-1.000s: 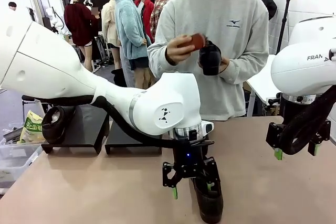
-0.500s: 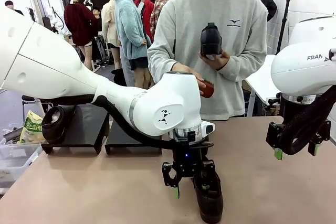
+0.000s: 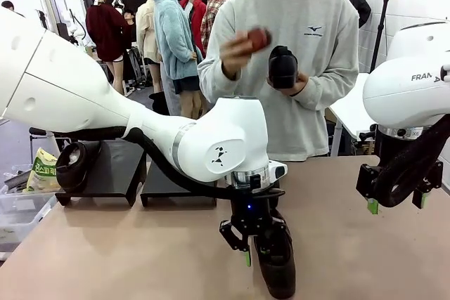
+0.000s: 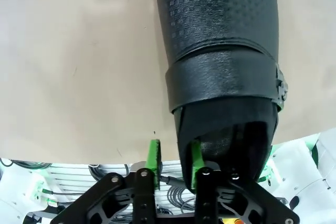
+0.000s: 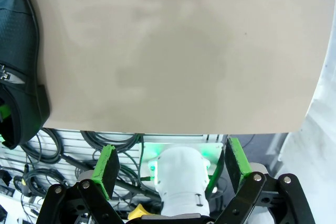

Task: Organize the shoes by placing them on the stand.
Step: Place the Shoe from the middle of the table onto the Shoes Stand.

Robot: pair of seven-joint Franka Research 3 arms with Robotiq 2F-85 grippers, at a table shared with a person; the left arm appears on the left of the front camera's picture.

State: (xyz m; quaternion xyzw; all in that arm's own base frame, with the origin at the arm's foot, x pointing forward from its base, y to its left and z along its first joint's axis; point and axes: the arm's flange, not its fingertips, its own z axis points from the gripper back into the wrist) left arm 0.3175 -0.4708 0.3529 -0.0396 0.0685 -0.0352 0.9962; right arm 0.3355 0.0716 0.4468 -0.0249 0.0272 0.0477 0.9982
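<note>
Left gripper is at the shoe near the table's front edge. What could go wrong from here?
1. The left gripper straddles only the thin collar wall of the shoe, one pad inside, one outside; lifted that way, the shoe may tilt or slip out.
2. The shoe's heel sits at the near edge of the table, so a nudge could push it off.

Left end effector (image 3: 255, 254) half-closed, right end effector (image 3: 398, 204) wide.

Shoe (image 4: 220, 35): matte black, dimple-embossed toe, smooth black strap. Surface (image 3: 105, 244) under it: plain tan. Left fingers (image 4: 143, 195) black, pads (image 4: 153, 156) green. Stand (image 3: 116, 166) behind the shoe: black. Person's sweatshirt (image 3: 316, 103): grey.
</note>
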